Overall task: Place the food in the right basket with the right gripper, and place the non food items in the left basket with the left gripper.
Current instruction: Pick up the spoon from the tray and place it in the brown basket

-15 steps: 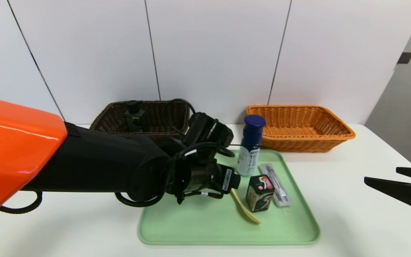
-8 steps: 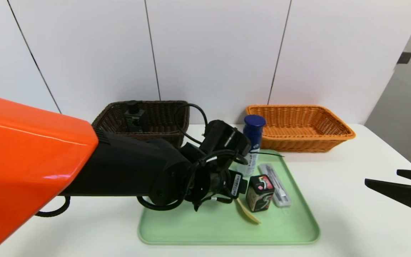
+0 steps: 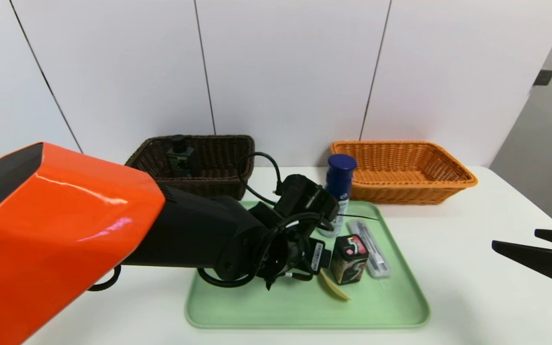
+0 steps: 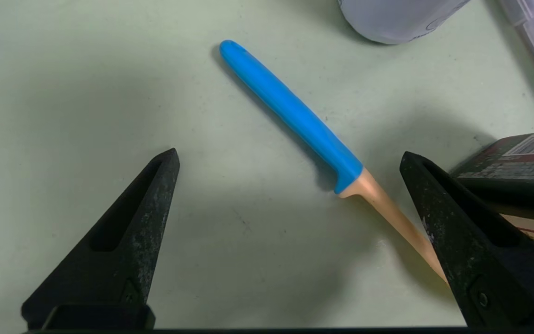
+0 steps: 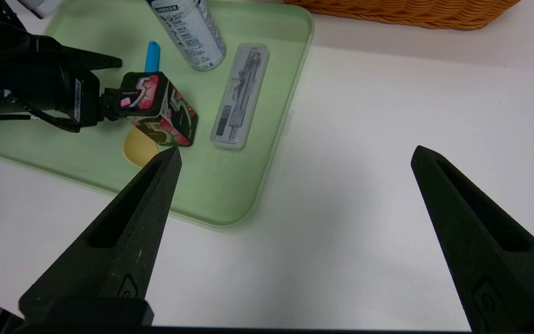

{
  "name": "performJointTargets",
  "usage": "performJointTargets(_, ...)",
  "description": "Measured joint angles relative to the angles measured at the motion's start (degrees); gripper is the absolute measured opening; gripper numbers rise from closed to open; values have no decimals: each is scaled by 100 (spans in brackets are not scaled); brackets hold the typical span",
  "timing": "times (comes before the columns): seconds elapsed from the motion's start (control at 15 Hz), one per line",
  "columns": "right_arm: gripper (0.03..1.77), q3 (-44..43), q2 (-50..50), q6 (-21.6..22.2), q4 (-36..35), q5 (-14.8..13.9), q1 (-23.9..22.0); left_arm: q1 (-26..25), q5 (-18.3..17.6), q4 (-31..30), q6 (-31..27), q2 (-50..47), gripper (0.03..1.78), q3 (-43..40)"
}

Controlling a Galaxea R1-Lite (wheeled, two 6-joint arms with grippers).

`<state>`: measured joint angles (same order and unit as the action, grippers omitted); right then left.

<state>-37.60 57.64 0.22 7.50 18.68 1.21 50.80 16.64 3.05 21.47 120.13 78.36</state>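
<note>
On the green tray (image 3: 237,306) lies the blue-handled utensil (image 4: 290,109), its yellow tip (image 3: 333,287) toward the front. My left gripper (image 4: 290,153) hangs open just above the tray. The utensil's neck runs between its fingers, neither of which touches it. The small dark box (image 3: 349,258) stands right beside one finger. The white bottle with the blue cap (image 3: 340,189) and the clear-grey case (image 3: 369,249) stand on the tray behind and beside it. The black bottle (image 3: 180,155) sits in the dark brown basket (image 3: 218,165). The orange basket (image 3: 403,170) holds nothing. My right gripper (image 3: 515,238) hovers open and empty at the far right.
The white table (image 3: 472,287) carries the tray in the middle and both baskets along the back wall. My left arm (image 3: 185,235) reaches across the tray's left half and hides it in the head view. The right gripper (image 5: 295,149) hangs over bare table beside the tray.
My left arm has moved a little lower over the tray, bringing its open gripper down around the utensil. The right arm has barely moved.
</note>
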Motion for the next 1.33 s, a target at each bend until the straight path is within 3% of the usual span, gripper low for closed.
performJointTargets(0.2, 171, 0, -4, -1, 0, 1, 0, 0, -9, -18, 22, 57, 169, 11)
performJointTargets(0.27, 171, 0, -4, -4, 0, 0, 0, 0, -20, -16, 35, 68, 161, 11)
performJointTargets(0.47, 171, -2, -6, 2, 0, 0, 0, -6, -24, 11, 41, 96, 116, 6)
performJointTargets(0.73, 171, -11, -6, 2, 0, 0, 0, -9, -27, 34, 44, 101, 78, 5)
performJointTargets(0.8, 171, -18, -6, 5, -1, 0, 0, -11, -28, 72, 44, 101, 50, 6)
performJointTargets(0.87, 171, -20, -6, 2, -4, 0, 0, -11, -35, 124, 41, 96, 9, 9)
performJointTargets(1.33, 171, -29, -6, -6, -15, 6, 0, -172, -24, 304, 27, -119, 8, 5)
